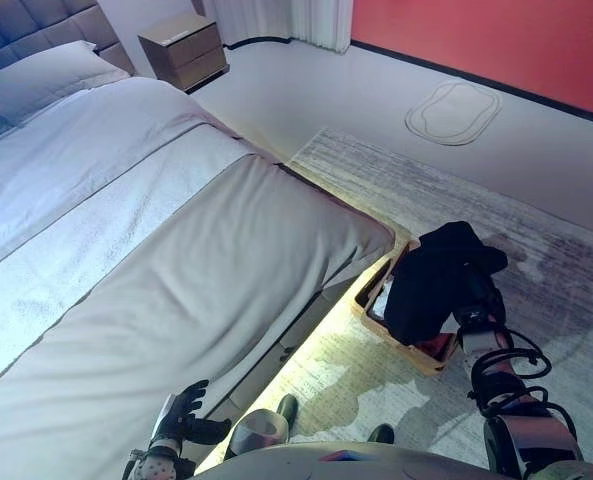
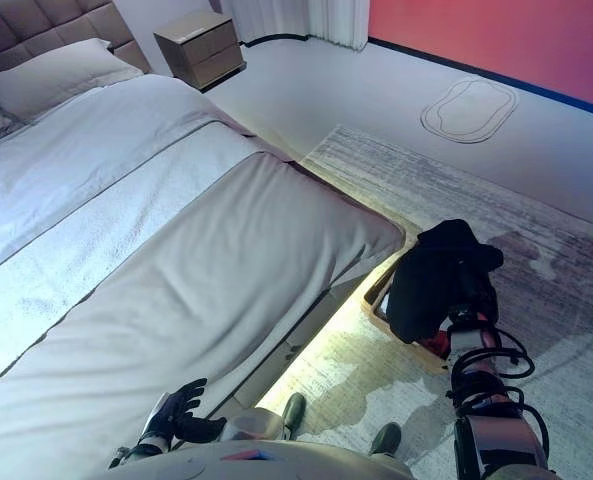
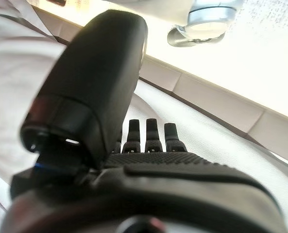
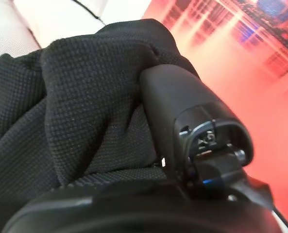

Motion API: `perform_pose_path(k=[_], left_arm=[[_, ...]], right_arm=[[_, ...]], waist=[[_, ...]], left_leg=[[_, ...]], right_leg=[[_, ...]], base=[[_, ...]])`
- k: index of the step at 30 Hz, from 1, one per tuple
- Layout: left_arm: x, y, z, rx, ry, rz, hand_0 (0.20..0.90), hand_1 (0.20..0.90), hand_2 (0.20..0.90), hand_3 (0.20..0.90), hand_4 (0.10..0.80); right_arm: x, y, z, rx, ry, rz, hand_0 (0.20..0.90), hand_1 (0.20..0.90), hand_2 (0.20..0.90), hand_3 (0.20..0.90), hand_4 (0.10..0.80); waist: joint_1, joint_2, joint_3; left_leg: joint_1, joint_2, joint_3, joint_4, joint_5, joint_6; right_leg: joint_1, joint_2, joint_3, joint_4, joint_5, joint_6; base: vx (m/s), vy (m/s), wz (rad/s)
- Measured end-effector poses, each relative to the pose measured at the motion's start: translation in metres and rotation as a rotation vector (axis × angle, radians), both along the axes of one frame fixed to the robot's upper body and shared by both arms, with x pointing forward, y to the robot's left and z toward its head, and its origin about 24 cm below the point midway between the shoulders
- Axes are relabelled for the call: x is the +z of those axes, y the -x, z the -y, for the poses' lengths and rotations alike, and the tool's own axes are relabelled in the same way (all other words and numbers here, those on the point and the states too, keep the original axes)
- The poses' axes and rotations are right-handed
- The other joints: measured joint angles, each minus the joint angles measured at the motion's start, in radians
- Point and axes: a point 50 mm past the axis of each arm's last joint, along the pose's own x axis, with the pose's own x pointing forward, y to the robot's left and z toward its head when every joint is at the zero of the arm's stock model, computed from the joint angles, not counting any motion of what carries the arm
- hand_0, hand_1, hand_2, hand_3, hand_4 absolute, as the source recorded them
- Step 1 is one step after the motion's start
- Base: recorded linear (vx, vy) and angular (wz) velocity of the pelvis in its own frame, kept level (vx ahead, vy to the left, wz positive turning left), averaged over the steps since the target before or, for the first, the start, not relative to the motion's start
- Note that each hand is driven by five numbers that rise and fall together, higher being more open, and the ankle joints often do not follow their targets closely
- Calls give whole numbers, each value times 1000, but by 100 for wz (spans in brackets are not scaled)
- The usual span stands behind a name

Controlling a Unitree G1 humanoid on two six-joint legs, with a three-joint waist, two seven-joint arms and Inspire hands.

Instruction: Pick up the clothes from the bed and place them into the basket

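The right hand (image 1: 476, 318) holds a black knitted garment (image 1: 434, 280) bunched above a low wooden basket (image 1: 428, 358) that sits on the patterned rug (image 1: 496, 230) at the foot corner of the bed (image 1: 176, 260), at about four o'clock in the head views. In the right wrist view the thumb (image 4: 182, 121) presses into the black cloth (image 4: 76, 107) and the fabric wraps over the palm, so the hand is clamped on the garment; the other fingers are buried in the folds. The garment drapes over the basket's near rim, and it probably touches what lies inside, though the cloth hides that. A bit of red fabric (image 1: 438, 346) shows in the basket under the black cloth.

The left hand (image 1: 183, 412) hovers at about seven o'clock, above the edge of the grey bedspread (image 1: 226, 280), with its fingers (image 3: 156, 133) straight, side by side and holding nothing. A pillow (image 1: 46, 78) lies at the head of the bed at eleven o'clock, and a wooden nightstand (image 1: 184, 48) stands near twelve.
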Motion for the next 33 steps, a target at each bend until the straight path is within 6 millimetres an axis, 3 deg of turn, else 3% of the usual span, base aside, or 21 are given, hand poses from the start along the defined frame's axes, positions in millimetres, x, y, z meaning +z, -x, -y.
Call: perform_pose_path(k=[8,9,10,11,12,13,14,15,24,33], left_arm=[[-1,9,-1,2,4,-11,900,900,900,900,800],[-1,10,0,2,6,-11,900,900,900,900,800],[-2,10,0,2,8,-12,900,900,900,900,800],[-2,10,0,1,9,-12,900,900,900,900,800],[-2,10,0,0,11,-13,900,900,900,900,800],[-2,10,0,-2,13,-13,900,900,900,900,800],[-2,10,0,-1,13,-14,900,900,900,900,800],[-2,10,0,0,13,-12,900,900,900,900,800],[-3,10,3,-5,36,-20,900,900,900,900,800],[-6,12,12,24,93,-35,900,900,900,900,800]], right_arm=[[13,-6,19,-50,19,-1,300,300,300,200,100],[14,-5,21,-49,29,-3,427,427,427,348,248],[15,-5,24,-52,37,-5,592,592,592,540,440],[16,-4,27,-56,44,-8,535,535,535,475,375],[18,-4,30,-63,50,-9,399,399,399,315,215],[21,-5,34,-78,49,-9,521,521,521,458,358],[21,-5,35,-86,49,-11,733,733,733,705,605],[24,-5,39,-100,56,-19,900,900,900,900,800],[38,0,63,-205,84,-44,900,900,900,900,800],[51,-6,70,-190,114,2,900,900,900,900,800]], waist=[[14,27,7],[14,27,7],[14,27,7],[15,27,7],[15,30,8],[15,33,9],[15,35,9],[15,39,9],[10,79,9],[4,96,-3]], left_leg=[[-5,-4,-14,0,3,-5],[-5,-4,-15,0,4,-5],[-5,-4,-17,0,4,-5],[-5,-4,-18,0,4,-6],[-3,-4,-19,0,4,-6],[-3,-5,-19,1,4,-6],[-3,-5,-20,1,4,-6],[-3,-5,-20,1,4,-6],[0,-6,-30,1,5,-7],[-1,-13,-30,1,5,-7]], right_leg=[[1,-5,-11,0,-2,2],[2,-5,-13,0,-2,2],[3,-5,-14,0,-2,3],[3,-5,-15,0,-2,3],[5,-5,-16,0,-2,3],[6,-6,-16,0,-2,3],[6,-6,-16,0,-2,3],[7,-6,-16,0,-3,3],[15,-9,-30,0,-10,8],[15,-15,-31,0,-10,9]], base=[[34,22,4],[0,0,0],[17,26,3],[2,34,3],[-6,35,2],[0,0,0],[0,0,0],[6,39,2],[-5,27,4],[-4,1,0]])
